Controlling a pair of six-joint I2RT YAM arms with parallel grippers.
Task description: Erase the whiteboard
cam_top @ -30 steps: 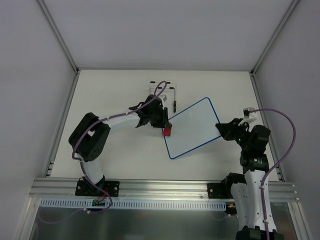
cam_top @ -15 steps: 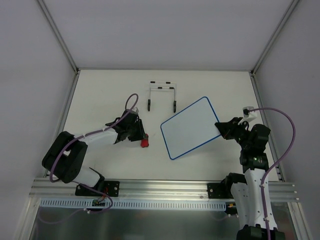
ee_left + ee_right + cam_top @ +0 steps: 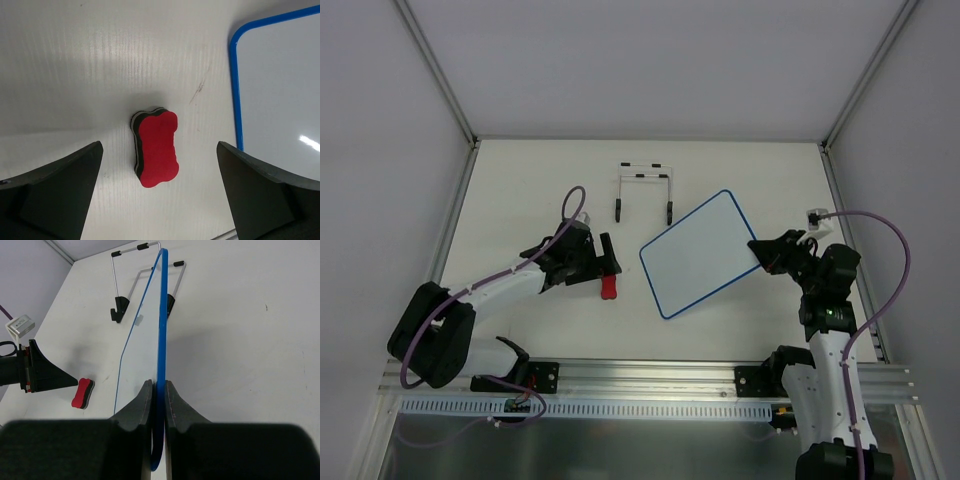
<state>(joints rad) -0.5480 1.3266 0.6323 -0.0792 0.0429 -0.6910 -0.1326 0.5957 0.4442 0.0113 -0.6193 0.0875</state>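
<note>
The whiteboard (image 3: 692, 256), white with a thin blue frame, shows no marks on its face. My right gripper (image 3: 761, 253) is shut on its right corner. In the right wrist view the board runs edge-on (image 3: 161, 315) away from the right gripper (image 3: 159, 390), whose fingers pinch the blue frame. The red bone-shaped eraser (image 3: 608, 288) lies on the table left of the board, apart from it. My left gripper (image 3: 612, 256) hangs just above the eraser with its jaws wide apart. In the left wrist view the eraser (image 3: 156, 148) lies free between the fingers of the open left gripper (image 3: 159, 143), and the board's corner (image 3: 280, 90) is at the right.
A silver wire stand (image 3: 645, 190) sits on the table behind the board, also seen in the right wrist view as the stand (image 3: 142, 275). The white table (image 3: 520, 190) has walls on three sides and a metal rail (image 3: 640, 375) along the near edge.
My left arm pulled back left from the board's edge with the eraser, then opened and left it on the table. The right gripper kept its grip on the board.
</note>
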